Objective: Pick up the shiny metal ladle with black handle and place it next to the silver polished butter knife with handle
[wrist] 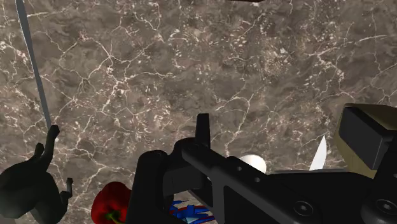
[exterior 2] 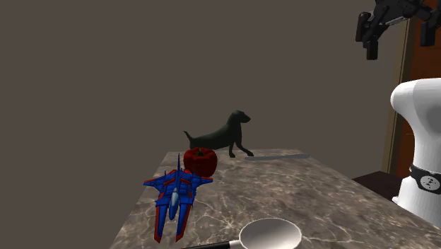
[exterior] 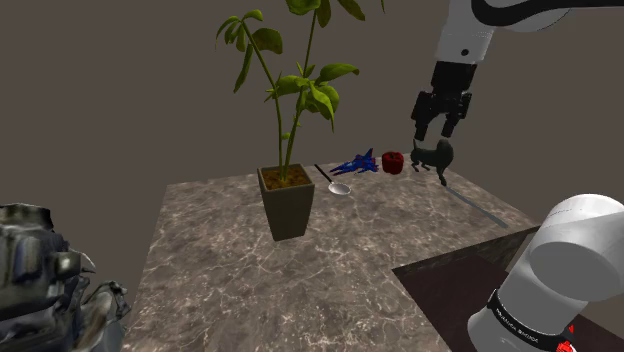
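The gripper [exterior: 435, 134] hangs above the table [exterior: 250, 290] well to the side of the black dog figure [exterior: 432, 158], its fingers apart and holding nothing. The ladle [exterior: 337, 184] lies on the table between the potted plant [exterior: 287, 200] and the toy jet [exterior: 357, 163]. It is well apart from the knife [exterior: 476, 206], which lies just beyond the dog.

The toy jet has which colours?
The jet is blue and red; best in the second exterior view.
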{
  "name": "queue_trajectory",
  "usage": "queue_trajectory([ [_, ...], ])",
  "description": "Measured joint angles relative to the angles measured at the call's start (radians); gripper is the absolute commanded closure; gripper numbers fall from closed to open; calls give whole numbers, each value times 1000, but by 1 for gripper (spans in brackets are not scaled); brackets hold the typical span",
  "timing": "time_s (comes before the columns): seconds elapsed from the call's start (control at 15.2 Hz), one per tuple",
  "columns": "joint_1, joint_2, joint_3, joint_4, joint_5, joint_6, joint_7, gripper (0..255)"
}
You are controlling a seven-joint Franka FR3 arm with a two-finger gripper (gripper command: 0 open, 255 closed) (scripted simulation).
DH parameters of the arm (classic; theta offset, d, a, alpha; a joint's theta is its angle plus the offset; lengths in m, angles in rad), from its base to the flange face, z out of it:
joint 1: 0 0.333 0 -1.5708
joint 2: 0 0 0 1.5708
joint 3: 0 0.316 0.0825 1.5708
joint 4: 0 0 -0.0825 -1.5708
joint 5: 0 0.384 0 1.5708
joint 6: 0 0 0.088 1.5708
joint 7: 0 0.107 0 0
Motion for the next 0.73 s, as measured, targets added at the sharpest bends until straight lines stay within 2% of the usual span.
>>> queue_trajectory([
  [0.2,-1,27,-1,-12,0,42,1,0],
  [0.73,-5,267,-6,-21,8,320,6,0],
])
